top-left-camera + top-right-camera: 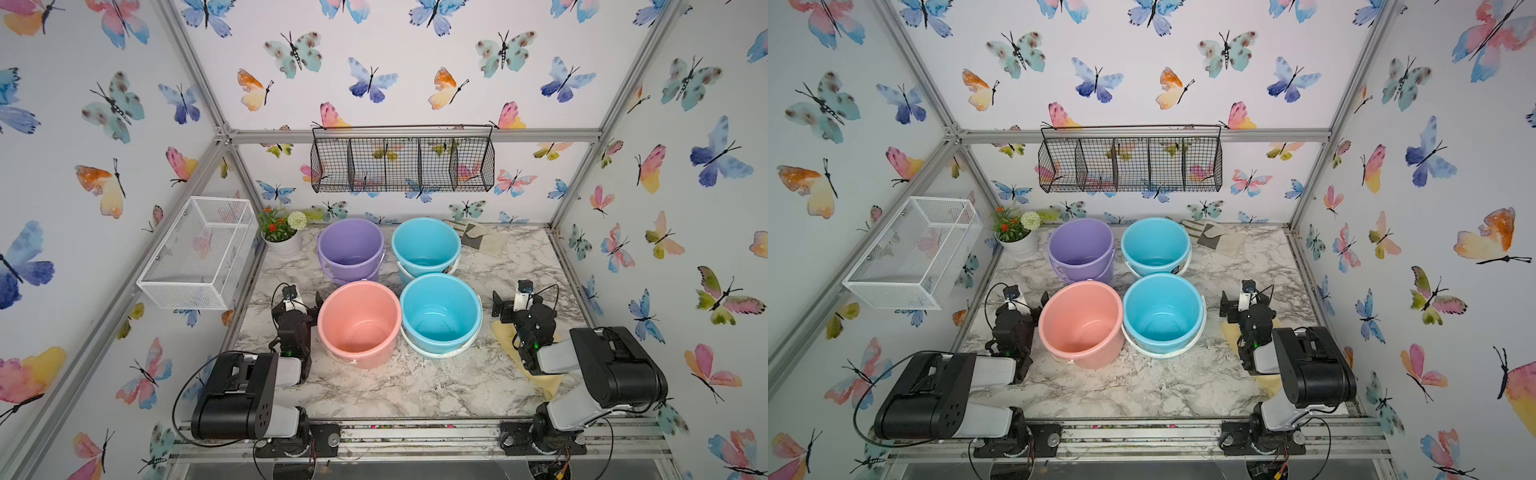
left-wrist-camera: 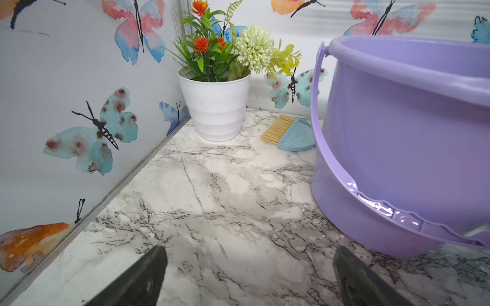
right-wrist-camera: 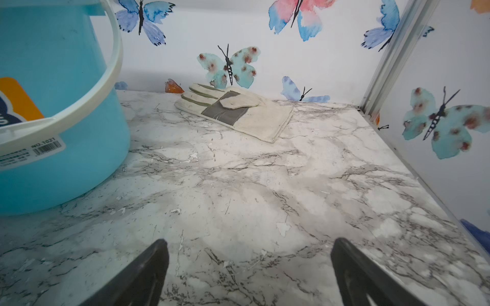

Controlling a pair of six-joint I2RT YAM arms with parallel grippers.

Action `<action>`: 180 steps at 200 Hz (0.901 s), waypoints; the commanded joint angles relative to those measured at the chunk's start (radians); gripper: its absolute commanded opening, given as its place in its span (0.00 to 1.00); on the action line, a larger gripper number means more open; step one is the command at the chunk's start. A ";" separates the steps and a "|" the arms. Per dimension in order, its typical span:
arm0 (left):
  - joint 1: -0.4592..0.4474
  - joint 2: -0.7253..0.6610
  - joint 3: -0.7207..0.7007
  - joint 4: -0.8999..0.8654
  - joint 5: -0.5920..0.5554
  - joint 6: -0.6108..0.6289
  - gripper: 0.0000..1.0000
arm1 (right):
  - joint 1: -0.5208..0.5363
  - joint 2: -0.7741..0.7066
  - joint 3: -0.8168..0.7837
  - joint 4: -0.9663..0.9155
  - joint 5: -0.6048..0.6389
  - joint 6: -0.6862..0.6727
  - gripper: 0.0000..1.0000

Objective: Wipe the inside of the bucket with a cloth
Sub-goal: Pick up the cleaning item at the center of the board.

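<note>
A: Zero wiping done, by my read. Top views: the soft pale yellow fabric cloth lies spread on the grey-veined marble tabletop. It sits under the right arm, running from beneath the right gripper back toward its base. Not picked up.
B: Buckets?
A: Four round plastic ones, upright, bunched between the two grippers. The salmon-pink bucket is just beside the left gripper, and the near light blue bucket is just beside the right one. The lilac bucket and far light blue bucket stand further ahead. No rag in any. Can't tell which is the target.
B: Left wrist?
A: Fingers spread wide, only marble between them. Lilac bucket ahead, off to one side. A white ribbed pot of artificial flowers and a small blue hand brush with straw-coloured bristles are farther ahead.
B: Right wrist?
A: Same, jaws fully apart and empty. No cloth ahead of the tips, so it must sit behind them. A blue bucket with white handle and barcode label is close ahead. The beige work glove with dark grey patch is farther ahead, and it isn't our rag.
B: What's left?
A: Everything: grab the cloth, carry it into a bucket, scrub walls and floor. The cloth looks thin, limp and lightly wrinkled. Expect it to bunch when pinched.
</note>
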 commanded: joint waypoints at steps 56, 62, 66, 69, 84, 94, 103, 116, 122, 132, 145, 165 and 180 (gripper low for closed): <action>-0.007 -0.013 -0.008 0.015 -0.019 -0.001 0.98 | -0.004 -0.010 0.007 0.005 -0.012 -0.010 0.98; -0.007 -0.013 -0.008 0.016 -0.019 -0.001 0.98 | -0.004 -0.010 0.007 0.005 -0.012 -0.010 0.98; -0.006 -0.013 -0.008 0.015 -0.019 -0.001 0.98 | -0.003 -0.010 0.007 0.004 -0.012 -0.010 0.98; -0.006 -0.013 -0.008 0.015 -0.019 -0.001 0.98 | -0.004 -0.010 0.007 0.003 -0.012 -0.010 0.98; -0.006 -0.013 -0.008 0.015 -0.019 -0.001 0.99 | -0.004 -0.009 0.009 0.003 -0.011 -0.009 0.98; -0.006 -0.013 -0.008 0.015 -0.020 -0.001 0.99 | -0.004 -0.008 0.008 0.003 -0.012 -0.008 0.98; -0.007 -0.013 -0.008 0.015 -0.019 -0.001 0.98 | -0.004 -0.008 0.011 0.000 -0.006 -0.004 0.98; -0.007 -0.012 -0.008 0.015 -0.019 -0.001 0.99 | -0.006 -0.006 0.018 -0.010 0.017 0.008 0.98; -0.007 -0.012 -0.007 0.015 -0.018 -0.001 0.98 | -0.007 -0.005 0.023 -0.020 0.019 0.011 0.98; -0.007 -0.011 -0.007 0.016 -0.019 -0.001 0.99 | -0.009 -0.004 0.024 -0.021 0.015 0.012 0.98; -0.006 -0.010 -0.006 0.012 -0.020 -0.001 0.98 | -0.011 -0.005 0.025 -0.022 0.021 0.015 0.98; -0.007 -0.014 -0.009 0.017 -0.023 -0.001 0.98 | -0.010 -0.012 0.020 -0.006 0.059 0.028 0.98; -0.008 -0.032 0.013 -0.033 -0.038 -0.007 0.98 | -0.010 -0.031 0.049 -0.064 0.062 0.027 0.98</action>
